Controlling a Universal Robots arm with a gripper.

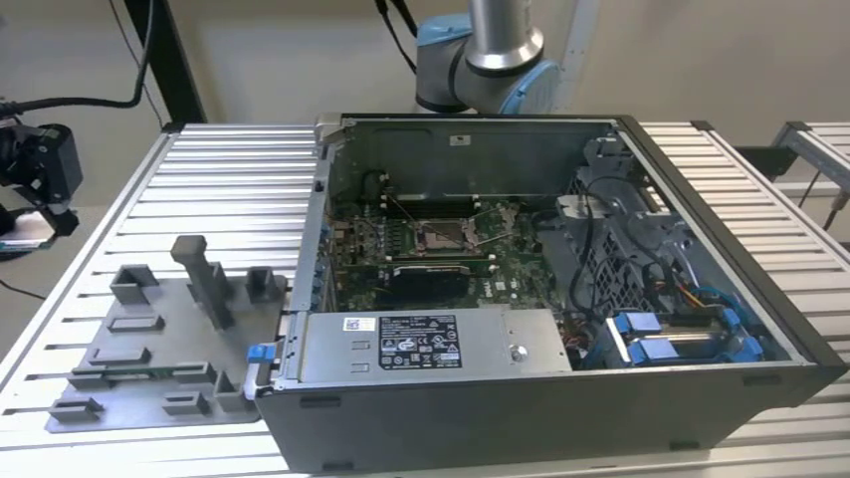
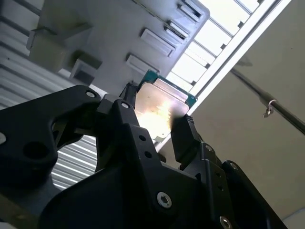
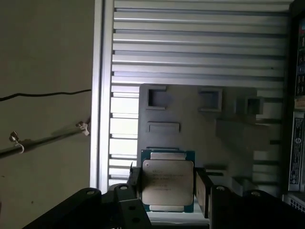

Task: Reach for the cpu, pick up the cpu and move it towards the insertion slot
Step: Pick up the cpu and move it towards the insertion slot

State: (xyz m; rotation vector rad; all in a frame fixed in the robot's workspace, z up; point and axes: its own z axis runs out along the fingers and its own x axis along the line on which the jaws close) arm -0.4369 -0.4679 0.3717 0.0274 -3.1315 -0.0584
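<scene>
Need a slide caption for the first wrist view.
Hand holding the cpu, with the grey fixture plate beyond it.

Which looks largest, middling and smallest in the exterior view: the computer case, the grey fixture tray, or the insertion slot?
Largest to smallest:
1. computer case
2. fixture tray
3. insertion slot

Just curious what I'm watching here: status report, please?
Both fingers shut on the chip. Chip beside the grey tray, not at the socket. Nothing over the socket.

No print legible. Sticker (image 1: 418,342) on power supply (image 1: 529,344), faint marking on cpu (image 3: 167,183): unreadable.
</scene>
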